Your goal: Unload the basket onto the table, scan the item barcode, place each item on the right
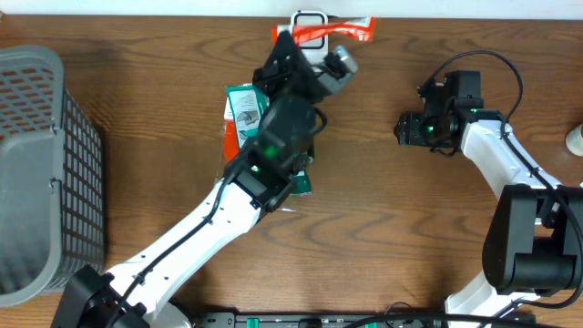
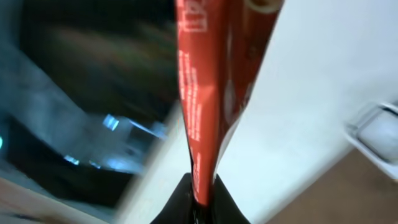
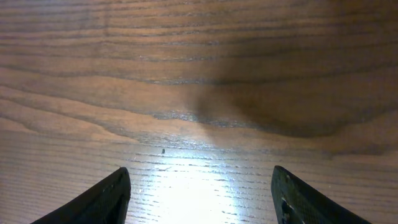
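Note:
The item is a thin red-orange packet [image 1: 321, 34] held at the table's far edge, high above a white scanner [image 1: 310, 18]. My left gripper [image 1: 293, 47] is shut on the packet's lower end. In the left wrist view the red packet [image 2: 205, 93] rises edge-on out of the left gripper [image 2: 201, 200], in front of a white surface [image 2: 298, 93]. Small print shows on the packet, but no barcode can be made out. My right gripper [image 1: 402, 128] hovers open over bare wood at the right, and the right wrist view shows the right gripper [image 3: 200, 190] with nothing between its fingers.
A green-and-white packet [image 1: 242, 111] lies on the table under the left arm. A grey mesh basket [image 1: 41, 164] stands at the left edge. A pale object [image 1: 576, 138] peeks in at the right edge.

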`<control>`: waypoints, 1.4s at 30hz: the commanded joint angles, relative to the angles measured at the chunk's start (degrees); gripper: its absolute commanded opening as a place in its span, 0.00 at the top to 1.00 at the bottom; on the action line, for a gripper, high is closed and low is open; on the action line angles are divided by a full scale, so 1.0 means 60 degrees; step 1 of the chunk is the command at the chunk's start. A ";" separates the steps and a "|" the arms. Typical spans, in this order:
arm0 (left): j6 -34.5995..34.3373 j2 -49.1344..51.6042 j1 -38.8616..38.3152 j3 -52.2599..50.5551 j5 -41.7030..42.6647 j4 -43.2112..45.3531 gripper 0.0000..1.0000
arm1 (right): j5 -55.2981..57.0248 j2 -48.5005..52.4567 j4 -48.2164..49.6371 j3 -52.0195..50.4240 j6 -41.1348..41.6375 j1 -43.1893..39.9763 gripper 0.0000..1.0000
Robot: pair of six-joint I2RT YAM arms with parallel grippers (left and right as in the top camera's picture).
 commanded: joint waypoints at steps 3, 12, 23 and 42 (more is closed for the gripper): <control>-0.5166 -0.0069 0.0033 0.0066 -0.0168 -0.2477 0.92 | 0.0025 0.0080 0.0066 -0.0073 -0.0047 0.0022 0.31; -0.9715 -0.0069 0.0113 0.0066 0.4204 -0.6856 0.93 | 0.0025 0.0080 0.0233 -0.0073 -0.0047 0.0022 0.30; -1.2717 0.0018 0.3497 0.0087 1.2109 -0.7165 0.93 | 0.0025 0.0080 0.0277 -0.0073 -0.0047 0.0022 0.31; -1.4790 0.4280 0.5289 0.2736 1.6469 -0.4714 0.93 | 0.0025 0.0080 0.0484 -0.0073 0.0171 0.0022 0.31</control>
